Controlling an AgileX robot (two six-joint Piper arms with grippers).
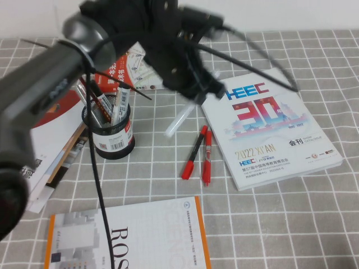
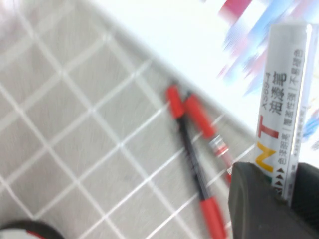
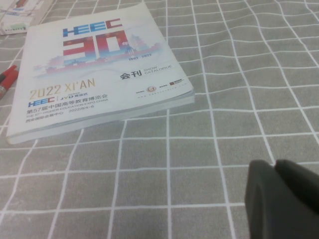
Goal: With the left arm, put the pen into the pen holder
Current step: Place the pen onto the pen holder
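Left gripper (image 2: 284,199): black fingers (image 2: 251,204) closed on the lower end of a white pen (image 2: 284,99), which stands out from the jaws with printed lettering and a red-and-yellow mark on its barrel.

Cloth (image 2: 75,114): grey with a white grid.

Two red pens (image 2: 197,149): lying side by side on the cloth, just beside the edge of a white booklet (image 2: 189,40).

Dark rounded object (image 2: 25,231): only partly visible; cannot tell what it is.

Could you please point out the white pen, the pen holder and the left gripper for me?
White pen (image 1: 178,121), high view, on its lower barrel.
Pen holder (image 1: 114,141), high view, on its barcode label.
Left gripper (image 1: 197,91), high view, between its fingertips, shut on the pen.
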